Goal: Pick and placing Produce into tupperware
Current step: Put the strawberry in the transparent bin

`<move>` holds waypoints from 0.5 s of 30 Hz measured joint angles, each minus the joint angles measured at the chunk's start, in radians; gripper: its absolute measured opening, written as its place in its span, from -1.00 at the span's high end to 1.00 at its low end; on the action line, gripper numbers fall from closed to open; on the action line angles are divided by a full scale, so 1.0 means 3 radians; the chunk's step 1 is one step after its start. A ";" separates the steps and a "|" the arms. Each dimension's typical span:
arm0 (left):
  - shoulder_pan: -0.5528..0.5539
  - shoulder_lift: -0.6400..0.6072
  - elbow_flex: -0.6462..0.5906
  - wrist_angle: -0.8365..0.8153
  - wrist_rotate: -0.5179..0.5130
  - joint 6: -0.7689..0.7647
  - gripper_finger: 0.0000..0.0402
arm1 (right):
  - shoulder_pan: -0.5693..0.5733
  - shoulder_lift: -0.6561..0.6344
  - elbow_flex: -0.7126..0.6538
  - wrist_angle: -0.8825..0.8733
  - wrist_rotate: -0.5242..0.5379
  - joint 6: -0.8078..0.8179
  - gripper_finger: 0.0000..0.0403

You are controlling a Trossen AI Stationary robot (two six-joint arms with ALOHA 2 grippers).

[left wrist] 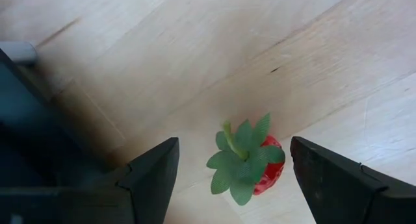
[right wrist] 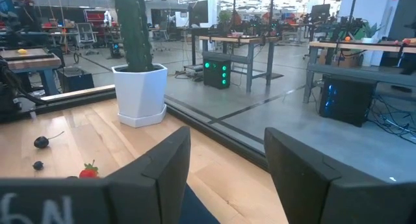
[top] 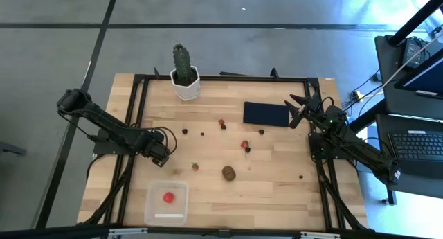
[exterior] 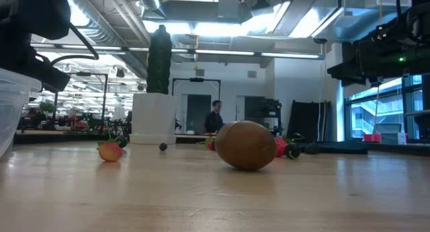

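The left end effector (top: 163, 154) is hovering over the left-centre of the worktop (top: 277, 190), jaws spread wide and gripping nothing. In the left wrist view a strawberry (left wrist: 250, 162) is lying on bare wood directly between the two open fingers (left wrist: 153, 175), green leaves facing the camera, red body behind them. That strawberry is hidden beneath the left end effector in the high view, so the left arm is by far the nearer one, and a descent straight onto it looks like all the coming move needs. The fruit is nearly round, so no long axis matters.

The tupperware (top: 167, 201) is sitting close to the near edge of the worktop, just near-side of the left end effector, with one red fruit (top: 168, 197) already lying in it.

Further right, the kiwi (top: 228, 172) is resting at mid-worktop, with more strawberries (top: 244, 145) and dark berries (top: 185, 131) scattered toward the far edge. The cactus pot (top: 185, 85) is standing at the far edge, and a navy mat (top: 266, 113) is lying right of centre.

The right end effector (top: 297, 109) is waiting at the far right corner just beside the mat, jaws partly open and empty.

The surface is smooth light wood; an open workshop with benches is showing behind, with a person standing far off.
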 joint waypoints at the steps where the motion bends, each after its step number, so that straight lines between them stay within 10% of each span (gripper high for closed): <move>1: 0.0000 0.0000 0.0000 0.0006 0.0000 0.0000 -0.41 | 0.0000 0.0000 0.0000 0.0000 0.0000 0.0000 0.02; 15: 0.0000 0.0001 0.0001 0.0073 0.0020 -0.0017 -0.41 | 0.0000 0.0000 0.0001 0.0000 0.0000 -0.0001 0.02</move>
